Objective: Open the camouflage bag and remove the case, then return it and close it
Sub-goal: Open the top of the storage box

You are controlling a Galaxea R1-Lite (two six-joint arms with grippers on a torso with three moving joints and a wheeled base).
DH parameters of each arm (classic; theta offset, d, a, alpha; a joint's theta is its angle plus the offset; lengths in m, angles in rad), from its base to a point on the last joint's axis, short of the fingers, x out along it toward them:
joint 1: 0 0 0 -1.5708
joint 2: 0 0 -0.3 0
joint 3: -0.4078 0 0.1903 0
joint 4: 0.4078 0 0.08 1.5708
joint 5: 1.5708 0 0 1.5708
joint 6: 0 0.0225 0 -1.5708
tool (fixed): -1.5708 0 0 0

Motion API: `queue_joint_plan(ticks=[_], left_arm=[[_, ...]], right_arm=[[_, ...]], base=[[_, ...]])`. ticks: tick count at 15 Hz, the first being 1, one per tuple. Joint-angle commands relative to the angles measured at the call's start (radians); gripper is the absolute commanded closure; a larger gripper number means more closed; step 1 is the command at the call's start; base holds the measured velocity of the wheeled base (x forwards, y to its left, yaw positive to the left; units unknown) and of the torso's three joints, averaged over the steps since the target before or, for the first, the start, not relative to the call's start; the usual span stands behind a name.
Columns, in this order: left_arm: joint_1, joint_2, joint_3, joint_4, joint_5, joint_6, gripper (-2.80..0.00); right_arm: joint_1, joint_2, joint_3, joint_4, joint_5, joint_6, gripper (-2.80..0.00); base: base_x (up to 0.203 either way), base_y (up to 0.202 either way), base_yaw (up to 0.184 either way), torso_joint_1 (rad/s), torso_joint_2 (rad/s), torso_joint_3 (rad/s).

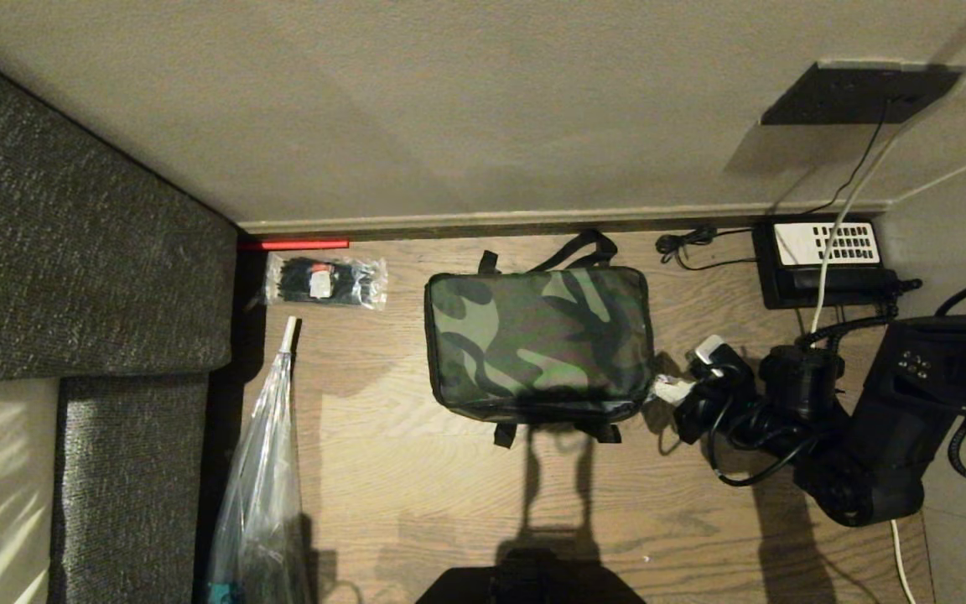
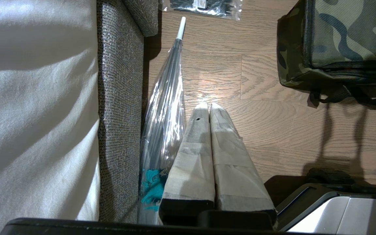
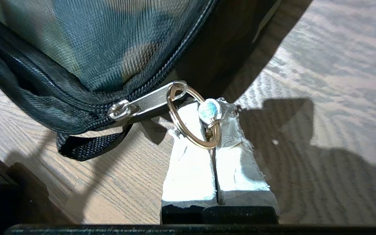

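The camouflage bag [image 1: 537,340] is not yet opened; only its zipper ring [image 3: 194,119] is pinched by the closed right gripper [image 3: 211,112]. The left gripper [image 2: 208,107] is kept shut, empty.

Green, brown and black camouflage bag [image 1: 537,340] with black straps on brown wood-grain floor [image 1: 416,495]; gold ring [image 3: 193,119] on its silver zip pull [image 3: 148,101]; grey speckled sofa [image 1: 72,252]

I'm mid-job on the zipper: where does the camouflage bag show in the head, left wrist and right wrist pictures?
Head view: the camouflage bag sits mid-frame on the wood floor, shut.
Left wrist view: its corner fills the upper right.
Right wrist view: its zippered edge crosses the upper left; the right hand is shut on the zipper's ring.
Shared landmark: the wood floor.
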Motion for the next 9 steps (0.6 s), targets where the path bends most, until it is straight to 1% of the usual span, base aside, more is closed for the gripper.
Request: queue_joint_plan(ticks=[1,5,9], left_arm=[[0.0,-0.002,0.003,0.0,0.0,-0.001,0.0],[0.0,-0.002,0.003,0.0,0.0,-0.001,0.0],[0.0,-0.002,0.003,0.0,0.0,-0.001,0.0]], right_arm=[[0.0,-0.04,0.016,-0.008,0.004,-0.002,0.0],[-0.002,-0.046,0.013,-0.01,0.004,-0.005,0.0],[-0.025,-0.059,-0.011,-0.008,0.002,0.0,0.0]], base=[[0.0,0.0,0.0,0.0,0.0,0.0],[0.0,0.0,0.0,0.0,0.0,0.0],[0.0,0.0,0.0,0.0,0.0,0.0]])
